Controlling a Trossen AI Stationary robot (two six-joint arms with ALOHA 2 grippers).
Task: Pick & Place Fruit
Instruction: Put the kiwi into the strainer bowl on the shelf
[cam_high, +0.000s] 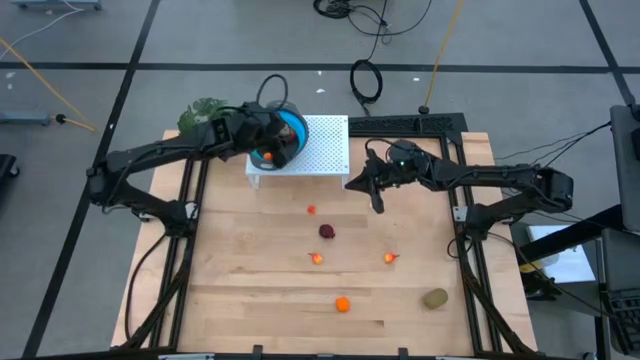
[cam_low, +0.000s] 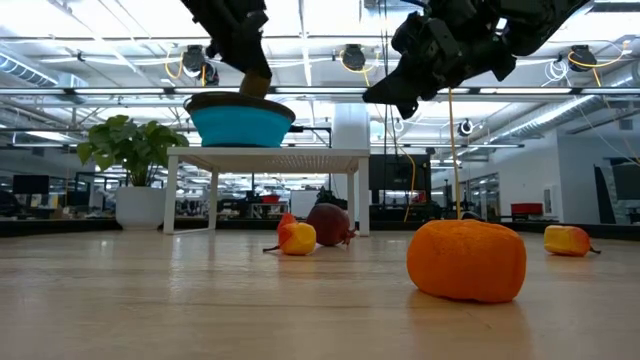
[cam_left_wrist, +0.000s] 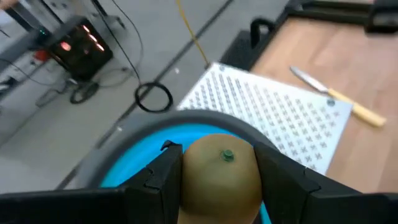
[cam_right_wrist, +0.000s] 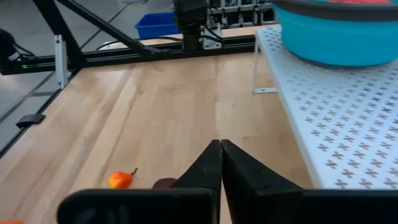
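The left gripper holds a smooth olive-brown oval toy fruit right above the round blue plastic bowl, while the right gripper, pinched shut and empty, hangs beside the white shelf.

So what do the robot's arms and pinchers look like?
Both arms are dark, nearly black, and built of slim jointed links with black cables alongside. The left gripper has two chunky, angular black fingers. The right gripper has fingers narrowing to pointed tips. I see no markings on them.
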